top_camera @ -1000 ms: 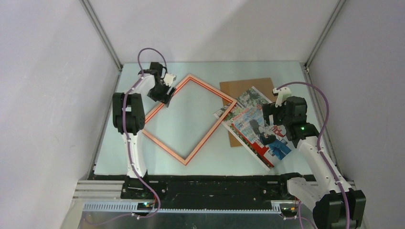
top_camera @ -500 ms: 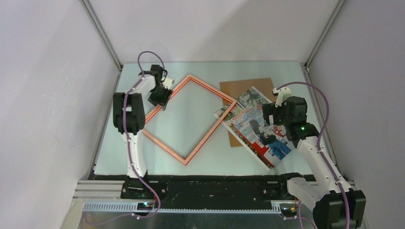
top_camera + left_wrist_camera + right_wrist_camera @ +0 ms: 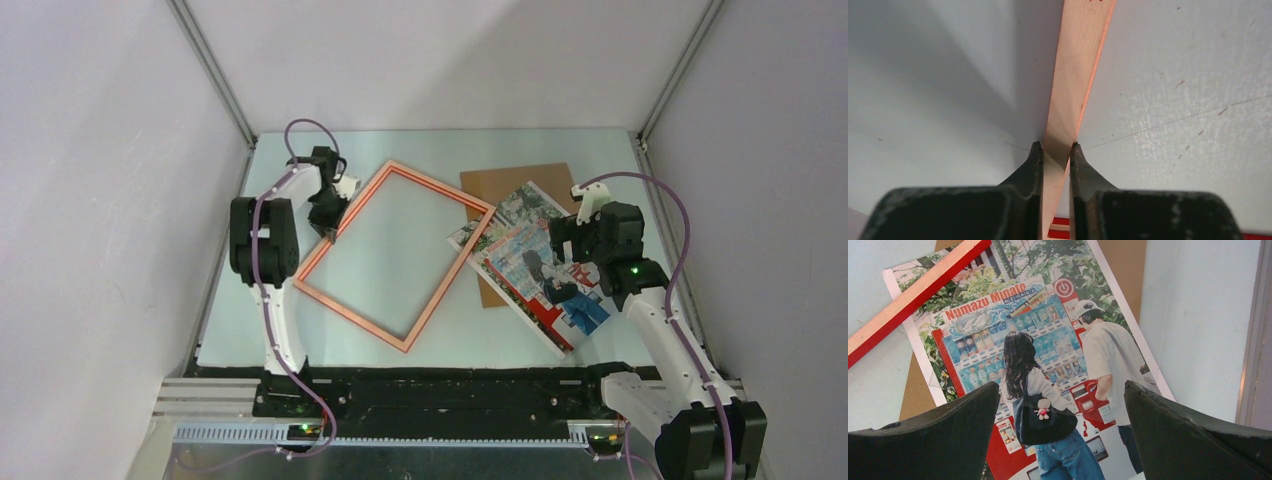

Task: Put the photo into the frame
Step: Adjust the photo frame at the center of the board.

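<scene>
The frame [image 3: 440, 270] lies flat mid-table with its pale orange-pink back up, tilted. My left gripper [image 3: 330, 215] is shut on its left rail. In the left wrist view the rail [image 3: 1078, 60] runs up between the two black fingers of that gripper [image 3: 1055, 147], which press on both its sides. The photo [image 3: 510, 250], picture side up, lies to the right. The frame's right corner rests over the photo's left corner [image 3: 913, 297]. My right gripper [image 3: 573, 238] hovers open over the photo [image 3: 1048, 340], its fingers wide apart [image 3: 1062, 385] and holding nothing.
A brown backing board [image 3: 510, 180] lies under the photo's far part and shows behind it [image 3: 1128, 270]. Grey enclosure walls close in the table on the left, back and right, with a metal post [image 3: 655, 110] at the back right corner.
The left gripper has shut on the frame's left rail and shifted toward the near edge of the table. The frame has swung with it, its far corner going left and its near corner right. The right arm has not moved.
</scene>
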You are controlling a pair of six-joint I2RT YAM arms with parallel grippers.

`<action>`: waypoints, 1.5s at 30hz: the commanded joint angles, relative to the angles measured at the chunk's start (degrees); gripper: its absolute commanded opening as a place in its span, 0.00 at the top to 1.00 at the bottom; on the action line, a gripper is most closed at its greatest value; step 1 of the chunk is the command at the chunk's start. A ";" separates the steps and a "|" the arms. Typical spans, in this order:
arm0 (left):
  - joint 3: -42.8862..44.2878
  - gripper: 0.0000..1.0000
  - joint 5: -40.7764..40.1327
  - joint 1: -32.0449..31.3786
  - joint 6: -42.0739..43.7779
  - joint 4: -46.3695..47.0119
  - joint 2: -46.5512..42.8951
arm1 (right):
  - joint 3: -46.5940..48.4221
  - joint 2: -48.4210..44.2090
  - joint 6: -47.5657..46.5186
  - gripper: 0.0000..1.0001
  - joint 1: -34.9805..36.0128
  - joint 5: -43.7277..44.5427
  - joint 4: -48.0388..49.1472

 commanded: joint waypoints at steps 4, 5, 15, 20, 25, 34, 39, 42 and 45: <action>-1.60 1.00 6.18 5.05 -4.21 0.19 -3.84 | 0.54 -1.20 -0.39 0.00 -0.45 -1.01 -0.10; -1.90 1.00 7.32 5.92 -4.52 0.26 -4.21 | 0.50 -1.20 -0.37 0.00 -0.57 -1.08 -0.12; -9.57 1.00 9.86 12.52 -5.75 2.25 -11.76 | 0.48 -0.42 -0.43 0.00 -0.46 -1.04 0.16; -13.15 1.00 8.26 13.55 -6.08 4.06 -14.22 | 0.54 0.13 -0.63 0.00 -0.57 -0.55 0.05; -15.38 1.00 7.84 15.48 -7.21 5.73 -15.61 | 0.53 2.10 -0.81 0.00 -0.71 1.18 -0.19; -17.46 1.00 8.49 18.04 -8.85 8.04 -17.03 | 2.52 7.59 0.56 0.00 -5.44 1.35 -0.72; -16.79 0.84 9.68 18.07 -8.94 8.03 -15.39 | 5.07 13.19 2.75 0.00 -11.97 -2.32 -1.93; -16.01 0.69 10.36 18.07 -9.06 8.09 -14.38 | 6.80 15.78 3.55 0.00 -15.08 -4.17 -1.69; -15.24 0.53 10.99 18.06 -9.27 8.01 -13.97 | 9.73 19.96 4.45 0.00 -17.61 -5.92 -1.51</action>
